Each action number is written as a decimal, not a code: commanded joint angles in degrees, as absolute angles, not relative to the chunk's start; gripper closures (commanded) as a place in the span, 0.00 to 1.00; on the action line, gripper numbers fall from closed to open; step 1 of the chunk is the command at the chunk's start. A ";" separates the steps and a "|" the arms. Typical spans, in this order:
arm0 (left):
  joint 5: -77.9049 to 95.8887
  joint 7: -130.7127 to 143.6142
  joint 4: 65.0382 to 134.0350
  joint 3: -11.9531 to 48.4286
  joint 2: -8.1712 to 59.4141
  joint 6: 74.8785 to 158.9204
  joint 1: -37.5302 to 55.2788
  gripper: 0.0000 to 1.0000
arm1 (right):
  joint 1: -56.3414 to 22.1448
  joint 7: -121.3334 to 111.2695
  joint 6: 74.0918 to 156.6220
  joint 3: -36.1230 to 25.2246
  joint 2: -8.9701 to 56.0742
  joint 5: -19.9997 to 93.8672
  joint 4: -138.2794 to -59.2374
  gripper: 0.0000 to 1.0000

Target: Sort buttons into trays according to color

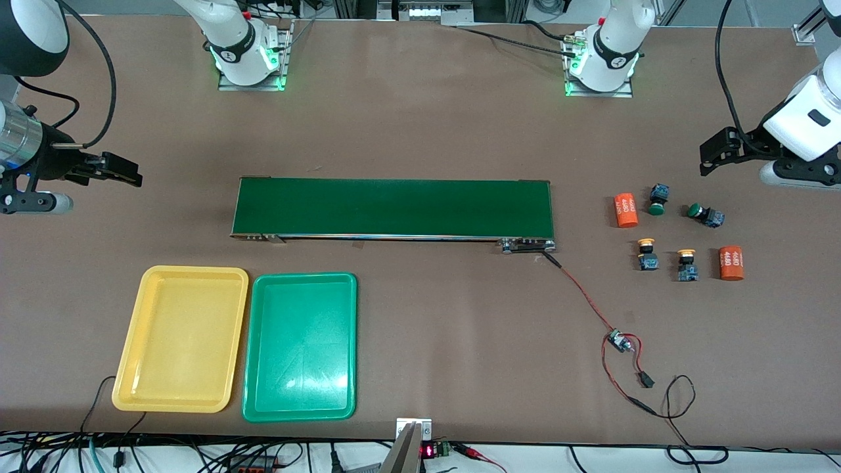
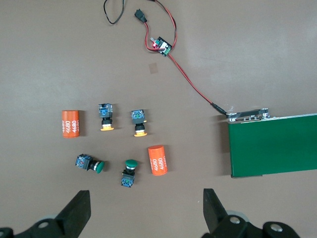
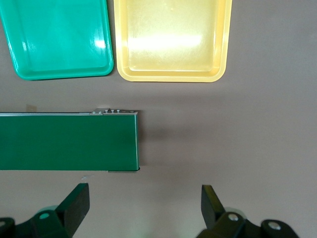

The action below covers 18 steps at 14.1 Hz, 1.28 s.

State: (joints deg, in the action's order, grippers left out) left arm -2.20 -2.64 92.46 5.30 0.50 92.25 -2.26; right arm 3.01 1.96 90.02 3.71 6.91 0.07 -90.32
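The conveyor belt [image 1: 393,207] fills the middle of the table, and the yellow tray [image 1: 181,338] and green tray [image 1: 300,346] lie side by side, both bare, below the right gripper [image 1: 112,169], which waits spread wide over the table at its own end. The left gripper [image 1: 721,150] hangs released, holding nothing, over bare table just short of the cluster of four buttons, so picking the first one seems to be the step in hand. The nearest is a green-capped button [image 2: 129,173] almost under the fingers [image 2: 77,210], with an orange cylinder [image 2: 159,159] just beside it. Best to come straight down and close across the blocky body, keeping clear of the cylinder.
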 commanded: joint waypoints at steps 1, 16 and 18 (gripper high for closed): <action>-2.72 -3.69 91.23 5.19 0.88 90.97 -2.02 0.00 | 3.25 2.98 91.57 4.04 6.42 0.97 -91.23 0.00; -2.72 -3.51 91.14 4.31 5.18 89.30 -2.81 0.00 | 2.81 3.25 92.28 4.66 6.50 1.14 -91.05 0.00; -2.72 -3.69 91.23 4.31 9.12 89.99 -6.57 0.00 | 2.46 4.30 92.46 4.66 6.50 1.14 -91.05 0.00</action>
State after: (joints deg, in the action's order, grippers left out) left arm -2.30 -2.65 92.65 4.45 5.13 90.24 -3.47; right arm 2.74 2.55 91.65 4.48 7.01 0.34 -90.32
